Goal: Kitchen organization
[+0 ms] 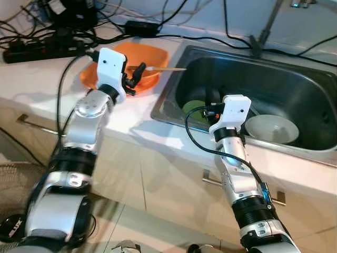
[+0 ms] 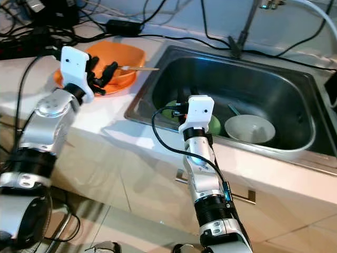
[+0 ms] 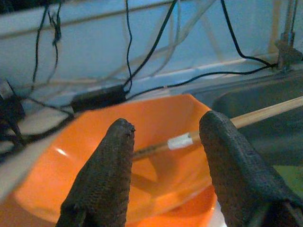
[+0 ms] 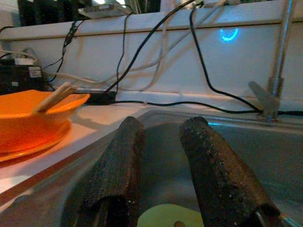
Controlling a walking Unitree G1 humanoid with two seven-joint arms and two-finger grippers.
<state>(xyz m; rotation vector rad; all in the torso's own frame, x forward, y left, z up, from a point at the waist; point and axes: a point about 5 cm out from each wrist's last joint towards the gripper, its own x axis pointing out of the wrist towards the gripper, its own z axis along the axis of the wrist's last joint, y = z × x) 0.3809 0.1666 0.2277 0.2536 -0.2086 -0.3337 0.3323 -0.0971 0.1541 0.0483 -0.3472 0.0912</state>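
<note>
Hovering over the orange bowl (image 1: 138,66) on the white worktop (image 1: 47,79), the left hand (image 1: 132,79) has its fingers apart — wooden chopsticks (image 1: 163,69) lie across the bowl, jutting past its rim toward the steel sink (image 1: 274,84). The right hand (image 4: 163,161) hangs over the sink, fingers parted, well above a green plate (image 2: 215,125) — a white bowl (image 1: 272,128) sits beside it.

Home kitchen, sink area, rigged with loose electronics.

Stainless sink (image 1: 295,79) set into a pale bench (image 1: 47,79); faucet stem (image 1: 266,26) at the back wall. Cabinet fronts with bar handles (image 1: 31,124) below. White bowl (image 1: 272,128) and green dish (image 2: 213,124) in the basin, orange bowl (image 1: 152,55) on the bench. Power strip (image 1: 42,50) and black cables along the wall.
</note>
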